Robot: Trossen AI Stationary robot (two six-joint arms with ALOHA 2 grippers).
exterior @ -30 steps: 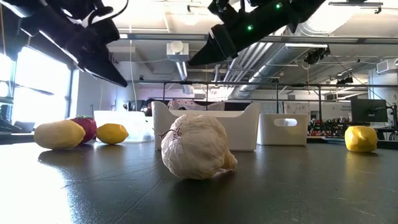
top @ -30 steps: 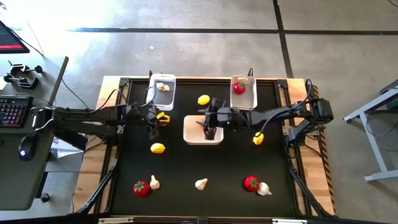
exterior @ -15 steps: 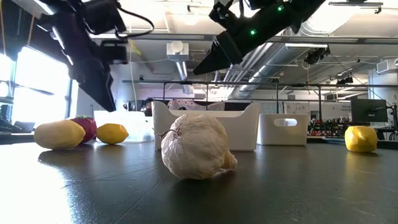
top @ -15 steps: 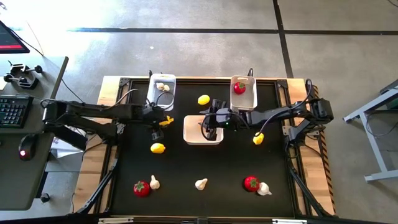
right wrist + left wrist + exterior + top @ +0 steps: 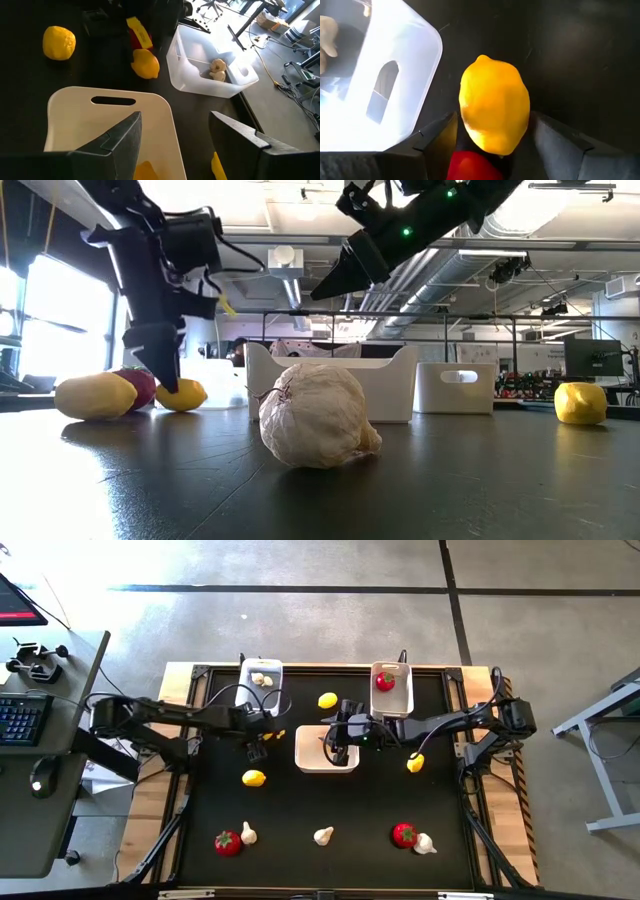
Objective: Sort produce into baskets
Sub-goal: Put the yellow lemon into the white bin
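The left gripper [image 5: 492, 137] stands with jaws wide around a lemon [image 5: 495, 110] lying on the table beside the garlic basket [image 5: 375, 90]; closing off-centre could squirt it away. The right gripper [image 5: 175, 130] hangs open, empty, over the middle basket [image 5: 107, 117]

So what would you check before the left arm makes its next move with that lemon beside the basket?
1. Left pincer open: ok, its fingers stand apart.
2. Lemon between those fingers: ok, roughly centred.
3. Lemon resting on the table: ok.
4. Room beside the garlic basket: cannot tell, it stands close to one finger.
5. Right pincer out of the way: ok, it hovers open and empty over the middle basket.
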